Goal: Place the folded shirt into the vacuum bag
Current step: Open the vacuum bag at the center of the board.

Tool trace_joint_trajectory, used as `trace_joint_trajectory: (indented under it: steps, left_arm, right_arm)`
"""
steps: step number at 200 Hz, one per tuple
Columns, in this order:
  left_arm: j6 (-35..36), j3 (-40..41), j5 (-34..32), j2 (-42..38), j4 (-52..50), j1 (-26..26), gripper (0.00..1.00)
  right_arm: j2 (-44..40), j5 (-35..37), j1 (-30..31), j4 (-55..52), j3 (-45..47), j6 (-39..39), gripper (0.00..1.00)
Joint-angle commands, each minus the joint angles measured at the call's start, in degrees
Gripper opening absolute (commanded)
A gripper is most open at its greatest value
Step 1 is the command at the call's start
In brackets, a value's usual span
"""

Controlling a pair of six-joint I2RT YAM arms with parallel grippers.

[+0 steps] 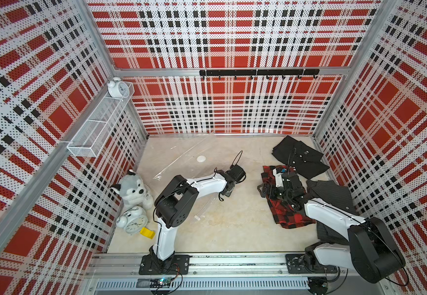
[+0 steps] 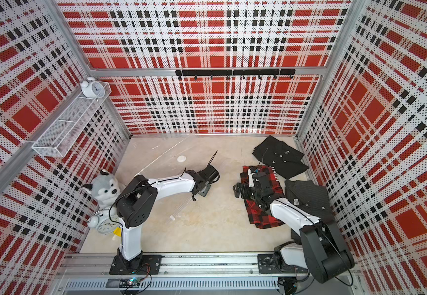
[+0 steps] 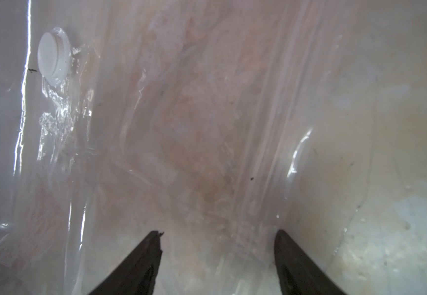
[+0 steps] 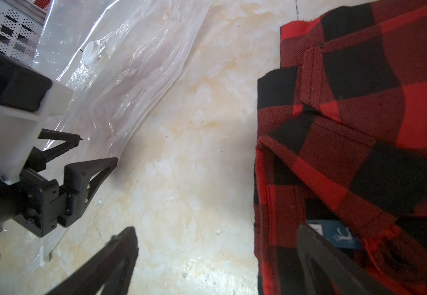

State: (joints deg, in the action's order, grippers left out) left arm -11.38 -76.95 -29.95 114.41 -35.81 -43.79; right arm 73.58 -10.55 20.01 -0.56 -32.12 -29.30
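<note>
**Though Folded, Not Yet Bagged**

While spread wide, hovers with right gripper (image 4: 216,228) at the edge of the checked shirt (image 4: 360,127), right side of table (image 4: 181,178). Leftward, holds left gripper (image 4: 97,149), fingers (image 4: 105,163) apart, at the near edge of the clear bag (image 4: 130,63). Farther back, the bag's white valve (image 1: 201,158).

The pale marbled tabletop (image 1: 232,224) is covered at left by the clear vacuum bag (image 1: 181,163); a plaid shirt (image 1: 287,217), black shirt (image 1: 296,155) and striped shirt (image 1: 332,194) are laid at right, a plush husky (image 1: 133,190), alarm clock (image 1: 134,222) and yellow block (image 1: 147,233) along the left edge
</note>
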Motion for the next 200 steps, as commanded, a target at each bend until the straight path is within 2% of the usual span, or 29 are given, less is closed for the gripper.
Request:
trace_joint_trajectory:
  steps: [1, 70, 124, 147, 200]
  left_arm:
    - [-0.8, -1.8, -2.9, -2.7, -0.5, 0.3, 0.69]
    - [-1.5, -1.6, -6.6, -2.9, -0.3, 0.9, 0.65]
    - [-3.0, -1.6, -15.3, -3.0, -0.2, 0.2, 0.60]
    - [-3.2, -1.2, -17.8, -2.6, 0.7, -0.2, 0.55]
    - [-2.7, 0.5, -15.6, -1.6, 4.5, 0.9, 0.49]
  right_arm:
    - [0.2, -0.4, -0.4, -0.3, -1.4, 0.7, 1.00]
    - [0.2, -0.5, -0.4, -0.2, -1.4, 0.8, 1.00]
    - [0.1, -0.7, -0.5, -0.3, -1.3, 0.8, 1.00]
    - [0.0, -0.7, -0.5, -0.3, -1.4, 0.8, 1.00]
    - [-0.8, -0.5, -0.5, -0.5, -1.3, 0.8, 1.00]
